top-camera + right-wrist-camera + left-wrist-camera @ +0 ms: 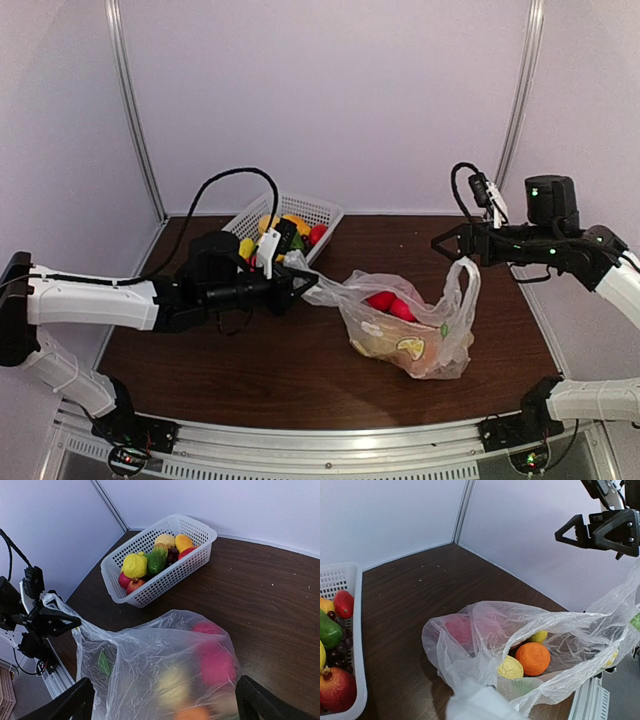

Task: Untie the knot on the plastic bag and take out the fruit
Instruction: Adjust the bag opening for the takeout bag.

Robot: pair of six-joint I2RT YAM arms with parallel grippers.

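The plastic bag point(415, 335) lies on the table with its mouth open; no knot shows. My left gripper point(300, 283) is shut on the bag's left handle and stretches it leftward. In the left wrist view the film point(475, 702) covers my fingers. Inside the bag lie an orange fruit point(533, 658), a yellow one point(510, 668), a yellow-green one point(539, 636) and a red one point(457, 630). My right gripper point(455, 245) is open wide above the bag's upright right handle point(467, 272). In the right wrist view the bag point(165, 655) lies between its spread fingers point(80, 700).
A white lattice basket point(322, 207) with several other fruits stands at the back left, also in the left wrist view point(357, 630) and the right wrist view point(165, 580). Walls and metal posts enclose the table. A metal rail runs along the near edge.
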